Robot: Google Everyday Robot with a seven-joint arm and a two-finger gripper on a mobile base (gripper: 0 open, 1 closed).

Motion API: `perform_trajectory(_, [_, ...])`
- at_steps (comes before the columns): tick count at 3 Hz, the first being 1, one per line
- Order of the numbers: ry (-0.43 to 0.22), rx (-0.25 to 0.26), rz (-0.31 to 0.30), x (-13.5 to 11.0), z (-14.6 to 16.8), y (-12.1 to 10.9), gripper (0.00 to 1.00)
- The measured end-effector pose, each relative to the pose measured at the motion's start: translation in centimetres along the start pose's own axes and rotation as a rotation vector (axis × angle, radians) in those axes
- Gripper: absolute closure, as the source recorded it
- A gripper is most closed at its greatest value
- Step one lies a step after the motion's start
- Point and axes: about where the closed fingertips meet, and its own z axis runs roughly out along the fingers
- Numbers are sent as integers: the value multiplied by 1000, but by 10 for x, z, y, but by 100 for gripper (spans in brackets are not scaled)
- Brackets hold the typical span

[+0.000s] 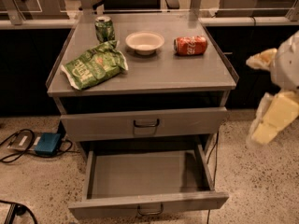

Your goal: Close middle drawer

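While the middle drawer (149, 176) stands pulled out, the gripper (273, 120) hangs right of the desk (163, 73), its grip impossible to tell.

Speckled floor (42, 185), dark cabinets (28, 69) behind

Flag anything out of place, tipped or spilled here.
The middle drawer stands pulled far out, with nothing visible inside. The red can lies on its side on the cabinet top, with no spill visible. The gripper hangs off to the right, clear of the cabinet.
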Motion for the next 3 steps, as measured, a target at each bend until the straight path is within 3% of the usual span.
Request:
perform_trajectory(1, [-120,-102,52,16,65,46,0])
perform_trajectory(2, [-142,-187,70,30,119,84,0])
perform_trajectory(3, [-135,-243,51,39,158,113,18])
